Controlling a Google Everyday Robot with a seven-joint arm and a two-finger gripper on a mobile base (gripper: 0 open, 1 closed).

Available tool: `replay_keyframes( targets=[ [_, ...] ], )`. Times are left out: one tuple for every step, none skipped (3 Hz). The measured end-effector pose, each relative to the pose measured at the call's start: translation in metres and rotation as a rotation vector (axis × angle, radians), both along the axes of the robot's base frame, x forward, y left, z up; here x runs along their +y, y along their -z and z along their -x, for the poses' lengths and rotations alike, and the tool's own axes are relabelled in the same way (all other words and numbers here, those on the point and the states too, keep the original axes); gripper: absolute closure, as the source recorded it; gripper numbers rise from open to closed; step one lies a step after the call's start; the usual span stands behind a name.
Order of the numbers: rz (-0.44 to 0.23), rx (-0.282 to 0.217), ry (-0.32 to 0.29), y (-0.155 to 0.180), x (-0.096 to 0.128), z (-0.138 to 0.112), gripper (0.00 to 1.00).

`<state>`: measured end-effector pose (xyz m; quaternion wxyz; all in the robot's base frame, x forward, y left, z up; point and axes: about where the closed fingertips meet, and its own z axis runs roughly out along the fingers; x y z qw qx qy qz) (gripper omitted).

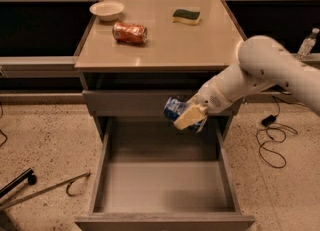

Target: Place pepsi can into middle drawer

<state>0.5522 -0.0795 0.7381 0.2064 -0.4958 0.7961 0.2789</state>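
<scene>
The claw (190, 118) pinches the small blue pepsi can (174, 108), tilted, in the air above the back of the wide grey metal middle drawer (165, 187), which stands open; an orange-red can (129, 32) lies on the tan worktop (200, 45).

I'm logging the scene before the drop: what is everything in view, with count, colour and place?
pepsi can: one, blue, held in the air over the open drawer
middle drawer: one, grey, pulled open
orange-red can: one, lying on the tabletop
bowl: one, white, tabletop back left
sponge: one, green and yellow, tabletop back
table: one, beige top
water bottle: one, clear, far right
cable: one, black, floor right
gripper: one, cream, shut on the pepsi can
arm: one, white, reaching from the right
</scene>
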Motion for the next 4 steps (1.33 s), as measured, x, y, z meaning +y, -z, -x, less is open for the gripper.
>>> replay_keyframes(
  targets=[
    [-0.025,0.075,-0.039,0.071,0.036,0.037,1.0],
    [-0.026,0.074,-0.039,0.07,0.036,0.037,1.0],
    [-0.037,0.057,-0.018,0.078,0.039,0.042,1.0],
    [-0.073,0.069,0.025,0.131,0.049,0.061,1.0]
  ],
)
